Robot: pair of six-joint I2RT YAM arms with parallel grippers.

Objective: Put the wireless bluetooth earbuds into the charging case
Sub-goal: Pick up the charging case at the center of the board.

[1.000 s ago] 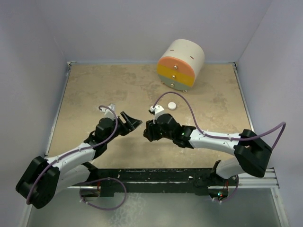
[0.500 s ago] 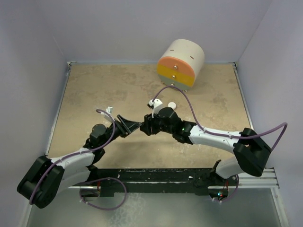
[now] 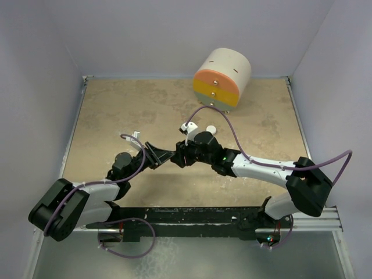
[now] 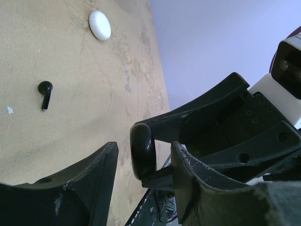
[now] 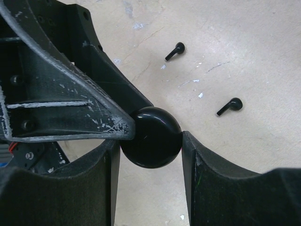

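Observation:
The charging case (image 5: pixel 151 136), a glossy black round puck, is held above the table between the fingers of my right gripper (image 5: pixel 150 141), which is shut on it. My left gripper (image 4: pixel 143 145) straddles the same case (image 4: pixel 142 150) edge-on. Its jaws stand open, with a gap showing on both sides. In the right wrist view one left finger (image 5: pixel 84 117) lies against the case's upper left. Two black stemmed earbuds (image 5: pixel 175 51) (image 5: pixel 230 106) lie loose on the table; one of them (image 4: pixel 45 93) shows in the left wrist view. The grippers meet at mid-table (image 3: pixel 173 156).
A white oval piece (image 4: pixel 99 25) (image 3: pixel 211 129) lies on the table beyond the earbuds. A cream-and-orange cylindrical drawer unit (image 3: pixel 222 79) stands at the back. Pale grey walls close the table on three sides.
My left gripper has barely moved sideways and its jaws have narrowed around the case. The right gripper shifted slightly left with the case, then held still.

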